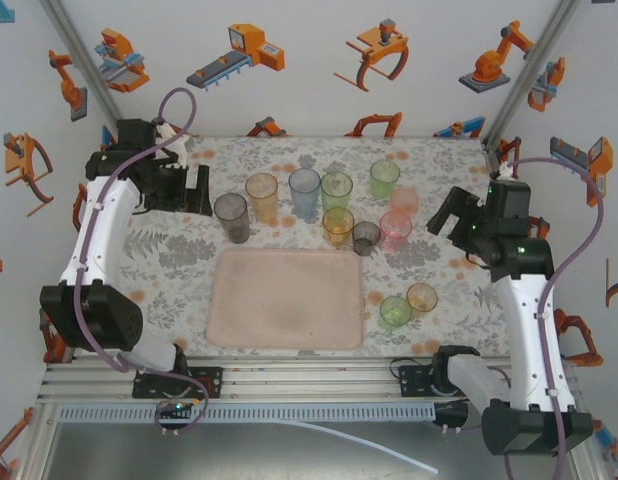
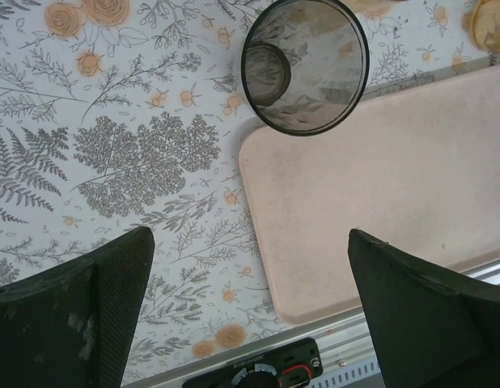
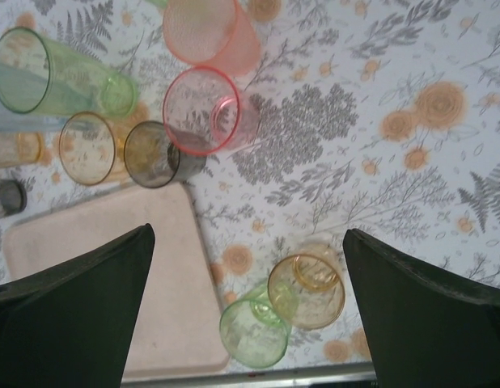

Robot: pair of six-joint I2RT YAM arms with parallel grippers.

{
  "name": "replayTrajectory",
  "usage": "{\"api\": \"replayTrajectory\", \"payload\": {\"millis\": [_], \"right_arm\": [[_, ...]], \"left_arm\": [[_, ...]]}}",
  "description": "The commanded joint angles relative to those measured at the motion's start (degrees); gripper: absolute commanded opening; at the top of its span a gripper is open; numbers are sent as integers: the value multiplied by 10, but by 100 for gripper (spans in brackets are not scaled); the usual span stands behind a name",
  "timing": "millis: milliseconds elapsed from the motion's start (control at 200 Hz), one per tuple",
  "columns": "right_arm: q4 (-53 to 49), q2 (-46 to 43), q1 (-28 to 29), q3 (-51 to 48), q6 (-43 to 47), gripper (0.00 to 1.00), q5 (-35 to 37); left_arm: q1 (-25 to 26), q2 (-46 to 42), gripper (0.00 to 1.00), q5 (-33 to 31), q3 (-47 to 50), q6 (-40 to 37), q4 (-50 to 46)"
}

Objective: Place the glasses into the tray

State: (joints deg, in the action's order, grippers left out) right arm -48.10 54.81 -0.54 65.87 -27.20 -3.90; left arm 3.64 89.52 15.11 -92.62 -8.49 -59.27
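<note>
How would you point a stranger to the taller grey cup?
Find the pale pink tray in the middle of the table. Just beyond its far left corner stands the tall grey glass, leftmost of the cluster. The only other grey glass is shorter, by the tray's far right corner.

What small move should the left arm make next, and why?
Probably ease the left pincer forward until its open jaws straddle the tall grey translucent plastic tumbler. That tumbler stands upright just ahead of the pincer, by the corner of the flat pale pink tray, and the tray holds no tumblers yet.
</note>
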Motion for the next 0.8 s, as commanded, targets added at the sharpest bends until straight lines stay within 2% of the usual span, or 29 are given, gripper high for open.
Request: {"api": "replayTrajectory", "payload": {"millis": [0, 205, 355, 606, 796], "right_arm": [[-46, -3, 19, 13, -30, 86, -20], [-87, 22, 102, 42, -33, 84, 34], [-97, 15, 168, 40, -59, 84, 76], [-101, -6, 212, 27, -96, 84, 94], [-118, -8, 218, 48, -96, 83, 102]], "left_arm": [[6, 26, 97, 14, -24, -17, -23], [12, 63, 97, 21, -43, -10, 3], [36, 98, 99, -4, -71, -6, 15], [65, 154, 95, -51, -92, -2, 38], [66, 170, 90, -50, -93, 8, 47]]}}
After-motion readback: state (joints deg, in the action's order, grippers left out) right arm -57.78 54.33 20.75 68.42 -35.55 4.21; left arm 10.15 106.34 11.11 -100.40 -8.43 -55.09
